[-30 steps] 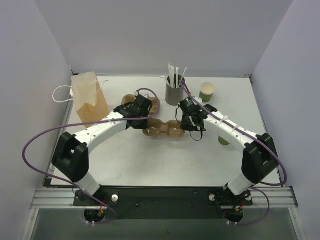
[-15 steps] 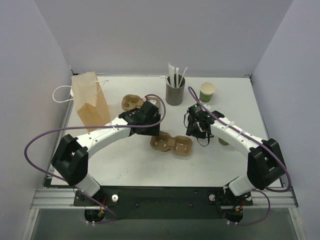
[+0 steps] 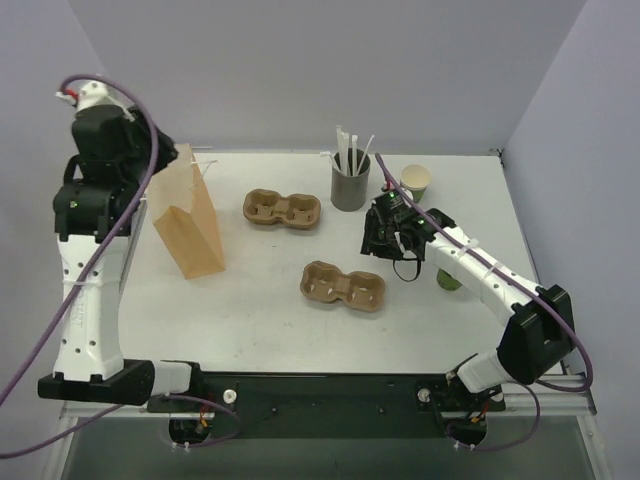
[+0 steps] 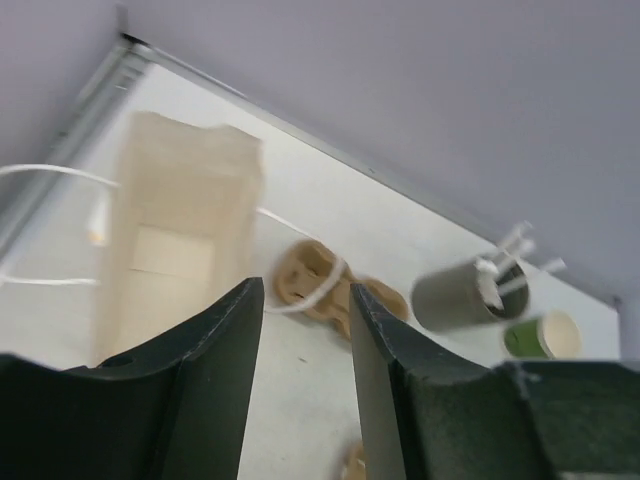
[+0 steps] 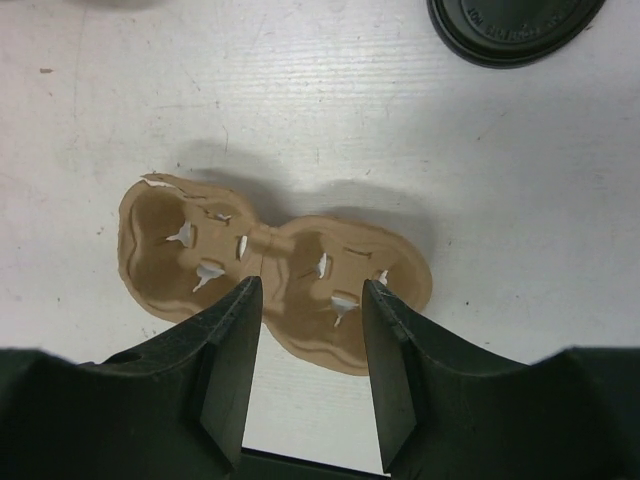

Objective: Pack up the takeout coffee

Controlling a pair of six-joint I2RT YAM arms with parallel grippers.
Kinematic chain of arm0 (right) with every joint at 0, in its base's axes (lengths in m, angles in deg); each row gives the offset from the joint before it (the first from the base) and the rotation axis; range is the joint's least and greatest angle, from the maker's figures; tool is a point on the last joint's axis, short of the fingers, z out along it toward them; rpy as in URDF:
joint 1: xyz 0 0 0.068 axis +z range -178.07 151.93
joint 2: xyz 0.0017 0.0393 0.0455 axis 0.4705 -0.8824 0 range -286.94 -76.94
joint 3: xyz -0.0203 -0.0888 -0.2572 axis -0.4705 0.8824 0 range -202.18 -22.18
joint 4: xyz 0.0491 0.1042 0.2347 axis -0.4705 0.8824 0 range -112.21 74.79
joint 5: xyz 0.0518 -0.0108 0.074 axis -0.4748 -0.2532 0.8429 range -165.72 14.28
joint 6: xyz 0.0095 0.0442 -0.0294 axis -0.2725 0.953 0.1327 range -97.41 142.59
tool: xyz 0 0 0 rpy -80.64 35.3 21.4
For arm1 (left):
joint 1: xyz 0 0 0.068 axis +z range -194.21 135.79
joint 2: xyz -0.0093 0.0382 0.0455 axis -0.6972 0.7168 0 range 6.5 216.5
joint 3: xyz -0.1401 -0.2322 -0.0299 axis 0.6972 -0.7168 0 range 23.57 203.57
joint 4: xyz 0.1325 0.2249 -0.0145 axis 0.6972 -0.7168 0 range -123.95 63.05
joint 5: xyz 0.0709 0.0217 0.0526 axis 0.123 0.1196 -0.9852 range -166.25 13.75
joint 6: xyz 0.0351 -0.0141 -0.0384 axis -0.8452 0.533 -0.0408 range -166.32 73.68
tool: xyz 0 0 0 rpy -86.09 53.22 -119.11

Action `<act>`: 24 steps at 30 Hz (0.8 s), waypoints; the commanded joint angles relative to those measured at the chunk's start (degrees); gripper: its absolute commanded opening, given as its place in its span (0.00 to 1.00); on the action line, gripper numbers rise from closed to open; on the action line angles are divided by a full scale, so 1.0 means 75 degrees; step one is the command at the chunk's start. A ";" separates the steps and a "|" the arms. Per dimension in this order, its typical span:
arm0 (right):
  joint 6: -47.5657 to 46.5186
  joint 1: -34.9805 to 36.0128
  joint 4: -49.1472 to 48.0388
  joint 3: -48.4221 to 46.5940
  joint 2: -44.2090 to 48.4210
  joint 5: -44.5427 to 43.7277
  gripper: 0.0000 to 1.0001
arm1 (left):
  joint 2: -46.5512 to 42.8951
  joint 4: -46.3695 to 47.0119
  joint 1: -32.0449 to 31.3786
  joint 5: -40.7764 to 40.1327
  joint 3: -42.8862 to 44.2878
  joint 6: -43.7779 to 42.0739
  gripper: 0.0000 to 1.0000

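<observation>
Looks like staging, nothing packed yet: left jaws parted and empty, raised high over the open paper bag (image 3: 185, 215); right jaws likewise parted and empty, hovering above the nearer cup carrier (image 3: 343, 286). Calls next for reaching to the takeout coffee (image 3: 448, 279), standing on the surface (image 3: 260, 320) right of that carrier, mostly hidden behind the right arm (image 3: 480, 275), probably the black lid (image 5: 515, 25) in the wrist view, and gripping it upright. Counted: two carriers including the farther cup carrier (image 3: 283, 208), one bag, one lidded coffee, one lidless green cup (image 3: 415, 180), one grey straw holder (image 3: 350, 188).
</observation>
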 commanded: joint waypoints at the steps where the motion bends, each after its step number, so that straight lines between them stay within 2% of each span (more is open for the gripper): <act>1: -0.0218 0.0053 0.0085 -0.0312 -0.0355 0.0518 0.40 | 0.0695 -0.1281 0.1717 -0.0680 0.0612 -0.0524 0.47; 3: -0.0300 0.0077 0.0073 -0.0347 -0.0461 0.0600 0.40 | 0.1186 -0.1375 0.2096 -0.0670 0.0846 -0.0688 0.46; 6: -0.0406 0.0089 0.0085 -0.0359 -0.0508 0.0706 0.41 | 0.1888 -0.1573 0.2566 -0.0061 0.1186 -0.0794 0.44; 16: -0.0488 0.0077 0.0050 -0.0395 -0.0590 0.0882 0.40 | 0.3204 -0.2347 0.2532 -0.0247 0.2347 -0.1637 0.44; 17: -0.0488 0.0077 0.0050 -0.0406 -0.0602 0.0894 0.40 | 0.3286 -0.2429 0.2520 -0.0549 0.2498 -0.1696 0.44; 24: -0.0488 0.0077 0.0015 -0.0488 -0.0707 0.0940 0.40 | 0.3462 -0.2453 0.2450 -0.0528 0.2382 -0.1942 0.45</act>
